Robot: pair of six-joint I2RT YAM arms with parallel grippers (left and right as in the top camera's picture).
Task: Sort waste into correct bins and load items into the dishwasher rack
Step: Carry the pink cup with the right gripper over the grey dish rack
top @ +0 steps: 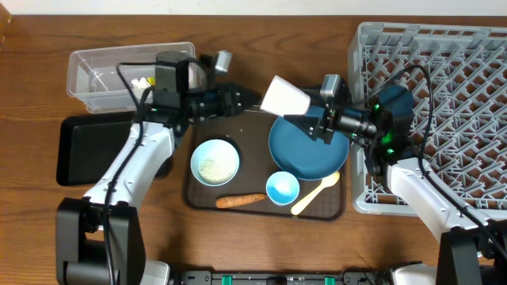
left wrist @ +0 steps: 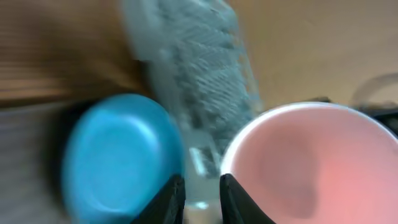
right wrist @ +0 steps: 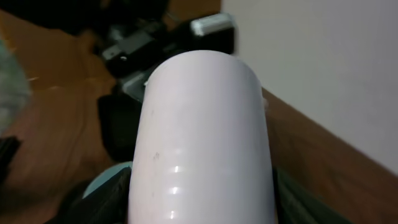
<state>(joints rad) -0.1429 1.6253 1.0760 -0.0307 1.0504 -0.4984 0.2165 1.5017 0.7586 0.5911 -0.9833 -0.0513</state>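
While the right gripper [top: 310,117] has a dark finger on either side of the pink-and-white cup [right wrist: 202,137], it looks to be grasping the cup by its glossy white wall. The cup is lifted clear of the table and tipped on its side. Just past the cup's pink mouth, facing the right gripper, hangs the left gripper [left wrist: 198,198]. Its fingers stand close together with a narrow gap, but the blurred wrist view does not show whether they pinch anything, so its state cannot be told.

Directly beneath the right gripper lies the dark-blue plate [top: 305,150] on the brown serving tray [top: 238,127]. Behind the gripper, on its own arm's side, stands the grey dishwasher rack [top: 459,79]. Beyond the plate, toward the left arm, sits a light-blue bowl [top: 215,161] holding rice grains. Nearer the robot's base are the smaller bowl [top: 282,188], the cream spoon [top: 315,195] and the carrot [top: 242,200]. Farthest off, past the left gripper, are the clear tub [top: 103,67] and the black tray [top: 87,150].

The step in hand seems to be carrying the cup to the rack. To do it well, the left fingers should be clear of the rim before the right arm draws back. The grip must stay firm, because the smooth wall could slip. The cup would best go mouth down between the pegs.
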